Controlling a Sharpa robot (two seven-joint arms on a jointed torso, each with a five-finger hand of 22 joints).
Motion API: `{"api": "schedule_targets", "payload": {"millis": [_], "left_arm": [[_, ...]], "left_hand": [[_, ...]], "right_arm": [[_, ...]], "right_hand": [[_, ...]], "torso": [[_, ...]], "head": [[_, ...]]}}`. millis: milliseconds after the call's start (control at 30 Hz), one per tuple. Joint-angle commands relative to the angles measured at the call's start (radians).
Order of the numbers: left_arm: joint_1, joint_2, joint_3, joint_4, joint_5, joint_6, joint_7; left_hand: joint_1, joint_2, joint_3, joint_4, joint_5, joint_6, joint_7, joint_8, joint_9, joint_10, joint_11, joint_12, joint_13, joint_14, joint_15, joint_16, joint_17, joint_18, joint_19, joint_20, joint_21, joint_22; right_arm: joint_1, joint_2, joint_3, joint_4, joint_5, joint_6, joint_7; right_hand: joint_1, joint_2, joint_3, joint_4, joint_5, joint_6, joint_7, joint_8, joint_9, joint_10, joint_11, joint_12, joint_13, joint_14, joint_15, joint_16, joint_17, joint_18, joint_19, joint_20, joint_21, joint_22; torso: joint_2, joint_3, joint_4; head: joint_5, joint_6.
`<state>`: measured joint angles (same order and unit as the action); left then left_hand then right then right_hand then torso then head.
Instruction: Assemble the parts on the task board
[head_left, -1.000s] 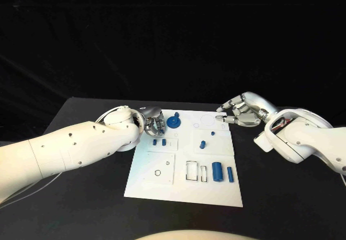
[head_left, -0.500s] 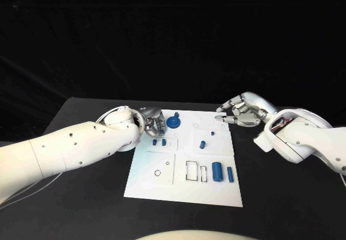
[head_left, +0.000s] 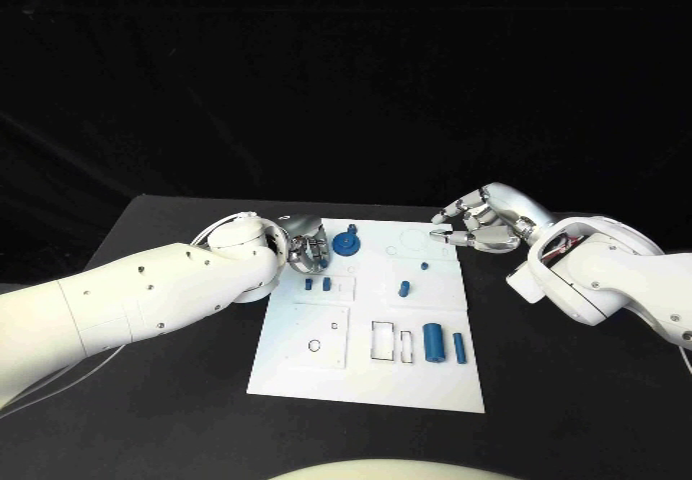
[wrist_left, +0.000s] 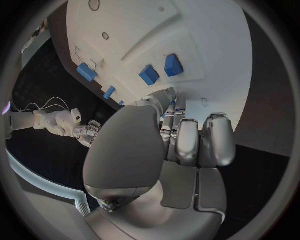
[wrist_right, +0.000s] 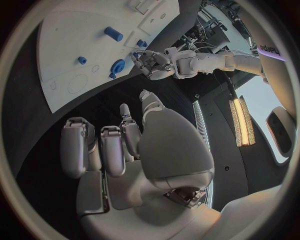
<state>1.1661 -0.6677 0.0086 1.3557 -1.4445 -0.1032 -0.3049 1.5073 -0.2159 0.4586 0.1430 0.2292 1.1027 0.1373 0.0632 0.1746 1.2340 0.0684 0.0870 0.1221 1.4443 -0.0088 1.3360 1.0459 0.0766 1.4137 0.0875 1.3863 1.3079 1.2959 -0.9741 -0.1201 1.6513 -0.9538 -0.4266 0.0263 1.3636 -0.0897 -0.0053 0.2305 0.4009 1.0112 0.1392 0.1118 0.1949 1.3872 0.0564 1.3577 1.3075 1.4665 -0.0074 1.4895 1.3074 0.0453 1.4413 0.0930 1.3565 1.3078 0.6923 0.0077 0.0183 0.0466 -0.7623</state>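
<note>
The task board (head_left: 361, 370) lies flat in the middle of the black table (head_left: 173, 420), and every place here is read off it. The left hand (head_left: 304, 248) sits at the board's far left corner, fingers curled in over the edge, just beside the round blue gear piece (head_left: 346, 243) that stands there. Is it pinching anything? The head view can't settle it, and in the left wrist view the fingers (wrist_left: 187, 145) lie side by side, bent down toward the board with nothing plainly between them. Two small blue blocks (head_left: 319, 284) sit on the board just nearer than that hand. Over at the board's far right corner, the right hand (head_left: 476, 226) hovers off the edge, fingers loosely curled and apart, holding nothing, and the right wrist view shows its palm bare. A small blue peg (head_left: 426, 266) and a short blue piece (head_left: 405, 290) stand mid-board. Near the board's right side lie a thick blue cylinder (head_left: 434, 343) and a slimmer blue rod (head_left: 460, 347), side by side.
</note>
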Motion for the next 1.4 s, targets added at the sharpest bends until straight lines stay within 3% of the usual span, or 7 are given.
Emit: {"api": "schedule_targets", "payload": {"millis": [33, 233, 500, 933, 1133, 1333, 1400], "left_arm": [[0.0, 0.001, 0.0, 0.001, 0.005, 0.013, -0.007], [0.0, -0.001, 0.0, 0.001, 0.005, 0.013, -0.012], [0.0, -0.012, 0.0, 0.0, 0.006, 0.005, -0.019], [0.001, -0.071, 0.002, 0.025, 0.069, -0.101, 0.026], [0.004, -0.121, 0.004, 0.047, 0.371, -0.236, 0.132], [0.005, -0.174, 0.004, 0.08, 0.904, -0.327, 0.33], [0.005, -0.194, 0.003, 0.1, 1.08, -0.324, 0.407]], "left_hand": [[-0.012, -0.005, 0.009, -0.002, 0.001, -0.026, 0.001, -0.004, -0.008, -0.001, 0.006, -0.009, 0.001, 0.0, 0.008, 0.004, -0.001, -0.019, 0.004, 0.005, 0.0, 0.082], [-0.02, -0.014, 0.018, -0.006, 0.001, -0.076, 0.003, -0.004, -0.03, -0.001, 0.004, -0.015, 0.004, 0.0, 0.007, 0.003, -0.005, -0.018, 0.004, 0.005, -0.001, 0.082], [-0.031, -0.027, 0.025, -0.007, 0.001, -0.144, 0.008, -0.003, -0.062, -0.008, 0.006, -0.021, 0.005, -0.003, 0.008, 0.001, -0.016, -0.017, 0.0, 0.006, -0.007, 0.077], [-0.031, -0.022, 0.034, -0.012, 0.0, -0.134, 0.006, 0.018, -0.078, 0.006, 0.002, -0.014, 0.012, -0.003, 0.005, 0.0, -0.025, -0.016, -0.001, 0.005, -0.01, 0.076], [-0.05, -0.012, 0.032, -0.005, -0.002, -0.056, 0.0, 0.049, -0.072, 0.039, -0.002, 0.004, 0.027, -0.036, 0.001, -0.057, -0.126, 0.004, -0.056, 0.001, -0.083, 0.01], [-0.083, -0.003, 0.008, 0.013, -0.003, -0.035, 0.02, 0.048, -0.077, -0.007, 0.016, 0.0, 0.031, -0.226, 0.021, -0.309, -0.523, 0.077, -0.302, 0.017, -0.401, -0.261], [-0.088, 0.003, -0.009, 0.014, -0.004, -0.033, 0.02, 0.047, -0.079, -0.006, 0.018, 0.014, 0.037, -0.242, 0.022, -0.331, -0.545, 0.089, -0.345, 0.021, -0.469, -0.314]], "right_arm": [[-0.001, 0.0, 0.0, 0.001, -0.009, 0.002, 0.005], [-0.001, 0.0, 0.0, 0.0, -0.009, 0.003, 0.003], [-0.001, 0.002, 0.0, -0.007, -0.023, 0.013, -0.016], [-0.004, 0.014, 0.0, -0.036, -0.261, 0.072, -0.12], [-0.014, 0.029, 0.0, -0.041, -0.498, 0.104, -0.209], [-0.026, 0.06, 0.0, -0.052, -0.667, 0.145, -0.284], [-0.033, 0.077, -0.001, -0.06, -0.709, 0.162, -0.304]], "right_hand": [[0.0, 0.003, -0.006, -0.001, 0.003, -0.003, -0.002, 0.003, 0.001, -0.003, -0.002, -0.005, 0.032, 0.068, -0.009, -0.005, 0.121, 0.01, -0.004, -0.001, -0.005, 0.127], [0.0, 0.002, -0.007, -0.001, 0.003, -0.005, -0.002, 0.003, 0.001, -0.026, -0.002, -0.032, 0.004, 0.067, -0.009, -0.007, 0.118, 0.012, -0.009, -0.001, -0.014, 0.121], [0.023, 0.001, -0.003, 0.018, -0.006, -0.015, -0.004, 0.006, 0.002, -0.343, -0.005, -0.542, -0.483, 0.011, -0.011, -0.141, -0.054, 0.053, -0.113, -0.004, -0.212, 0.007], [0.164, -0.016, 0.107, 0.019, -0.081, 0.046, -0.004, 0.008, 0.002, -0.271, 0.001, -1.008, -0.905, 0.015, -0.014, -0.253, -0.157, 0.061, -0.102, -0.008, -0.303, -0.043], [0.183, -0.04, 0.171, 0.019, -0.099, 0.079, -0.006, -0.013, -0.005, -0.208, 0.0, -1.135, -1.014, 0.037, -0.012, -0.192, -0.086, 0.039, -0.045, -0.008, -0.196, 0.028], [0.167, -0.063, 0.185, 0.029, -0.108, 0.077, -0.002, -0.029, -0.011, -0.208, 0.008, -1.184, -1.051, 0.046, -0.007, -0.159, -0.048, 0.029, -0.021, -0.005, -0.142, 0.064], [0.161, -0.074, 0.187, 0.032, -0.112, 0.073, 0.002, -0.036, -0.013, -0.217, 0.014, -1.203, -1.064, 0.046, -0.002, -0.156, -0.045, 0.028, -0.021, -0.002, -0.14, 0.067]], "torso": [[0.0, -0.0004, -0.0002], [0.0, -0.0007, 0.0004], [0.0, -0.0008, 0.0006], [-0.001, -0.0002, 0.0003], [-0.001, -0.0001, -0.002], [0.001, -0.0009, -0.0008], [0.0, -0.0021, 0.0002]], "head": [[0.001, 0.0], [0.0, -0.001], [0.001, -0.001], [-0.003, 0.004], [-0.027, 0.01], [-0.054, 0.018], [-0.058, 0.019]]}}
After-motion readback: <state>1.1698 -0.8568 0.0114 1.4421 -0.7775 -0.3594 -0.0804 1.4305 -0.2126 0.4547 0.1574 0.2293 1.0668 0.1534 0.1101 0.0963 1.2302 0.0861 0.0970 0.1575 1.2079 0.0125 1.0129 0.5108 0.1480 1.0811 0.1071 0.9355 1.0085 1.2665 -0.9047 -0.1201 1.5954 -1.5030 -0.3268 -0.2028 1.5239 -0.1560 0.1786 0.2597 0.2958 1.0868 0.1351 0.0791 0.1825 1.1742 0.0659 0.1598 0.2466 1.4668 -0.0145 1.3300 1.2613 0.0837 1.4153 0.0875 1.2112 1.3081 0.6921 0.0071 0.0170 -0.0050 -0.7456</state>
